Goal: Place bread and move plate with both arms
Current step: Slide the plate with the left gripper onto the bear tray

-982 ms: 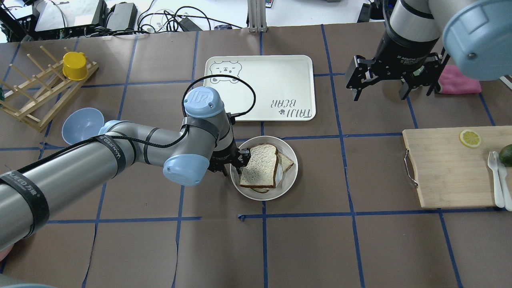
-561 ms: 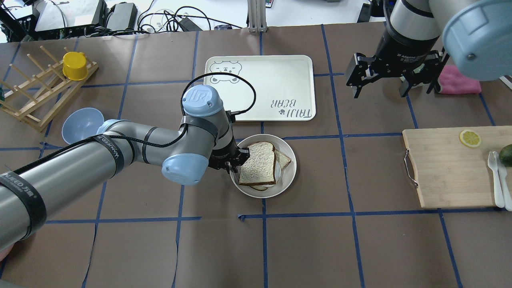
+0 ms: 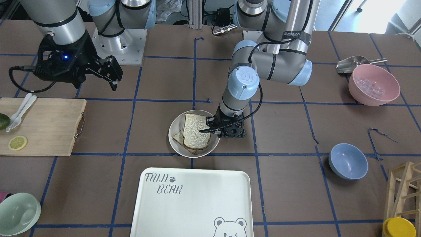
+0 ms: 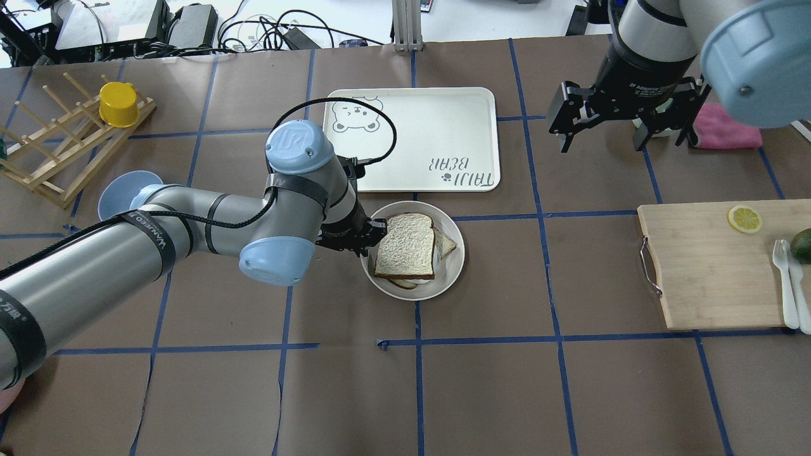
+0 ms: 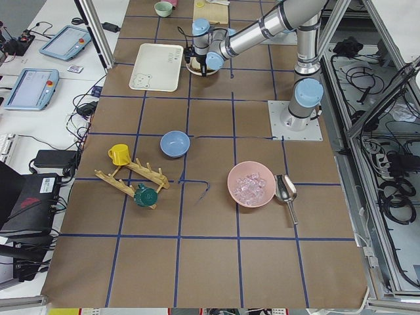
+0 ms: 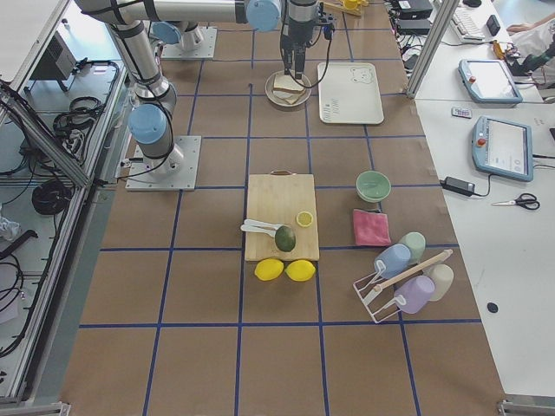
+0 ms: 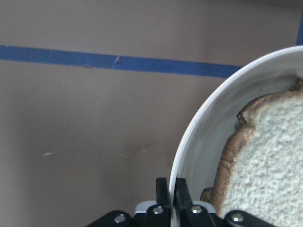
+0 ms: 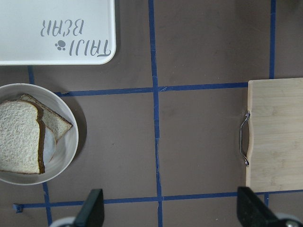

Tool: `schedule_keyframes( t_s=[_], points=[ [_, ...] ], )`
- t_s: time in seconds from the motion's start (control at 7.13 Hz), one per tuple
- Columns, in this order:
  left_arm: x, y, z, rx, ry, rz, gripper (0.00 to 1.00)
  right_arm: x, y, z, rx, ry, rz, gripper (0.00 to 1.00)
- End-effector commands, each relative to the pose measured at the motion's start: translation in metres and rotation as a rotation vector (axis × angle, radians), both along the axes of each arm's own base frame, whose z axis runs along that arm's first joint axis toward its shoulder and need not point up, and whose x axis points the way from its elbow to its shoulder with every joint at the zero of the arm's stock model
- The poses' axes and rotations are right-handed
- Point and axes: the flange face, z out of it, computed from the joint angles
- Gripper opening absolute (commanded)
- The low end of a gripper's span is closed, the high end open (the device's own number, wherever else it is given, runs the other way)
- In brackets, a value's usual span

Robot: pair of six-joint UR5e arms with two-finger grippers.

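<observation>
The small white plate (image 4: 453, 267) stands on the brown table just in front of the bear tray. The plain bread slice (image 4: 405, 246) lies flat on top of another slice (image 4: 448, 243) on the plate. My left gripper (image 4: 370, 238) is shut on the plate's left rim; the left wrist view shows its fingers (image 7: 163, 189) pinching the rim (image 7: 189, 137). The plate (image 3: 175, 124) and bread (image 3: 195, 131) also show in the front view. My right gripper (image 4: 602, 142) hangs open and empty above the table at the far right, well away from the plate (image 8: 71, 142).
A large white bear tray (image 4: 412, 139) lies just beyond the plate. A wooden cutting board (image 4: 709, 266) with a lemon slice and cutlery is at the right. A blue bowl (image 4: 117, 193) and a wooden rack with a yellow cup (image 4: 117, 104) are at the left.
My left gripper has drawn the plate with the bread a little away from the robot and leftward, toward the tray. The right gripper has hardly moved.
</observation>
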Motion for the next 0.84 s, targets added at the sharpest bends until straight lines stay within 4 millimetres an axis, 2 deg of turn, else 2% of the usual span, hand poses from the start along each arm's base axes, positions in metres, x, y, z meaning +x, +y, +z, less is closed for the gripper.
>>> schedule_keyframes(
  t_s=[0.0, 0.14, 0.42, 0.56, 0.7],
  points=[
    [0.026, -0.013, 0.013, -0.023, 0.109, -0.036, 0.0, 0.0, 0.0, -0.001, 0.002, -0.001, 0.0, 1.0],
    [0.036, -0.02, 0.016, -0.031, 0.157, -0.051, 0.0, 0.0, 0.0, -0.001, 0.002, -0.001, 0.0, 1.0],
    [0.069, -0.038, 0.004, -0.032, 0.283, -0.093, 0.0, 0.0, 0.0, -0.001, 0.003, 0.001, 0.0, 1.0],
    [0.071, -0.048, 0.005, -0.051, 0.289, -0.125, 0.0, 0.0, 0.001, -0.002, 0.005, 0.001, 0.0, 1.0],
    [0.069, -0.067, 0.01, -0.057, 0.309, -0.125, 0.0, 0.0, 0.001, -0.002, 0.005, 0.001, 0.0, 1.0]
  ],
)
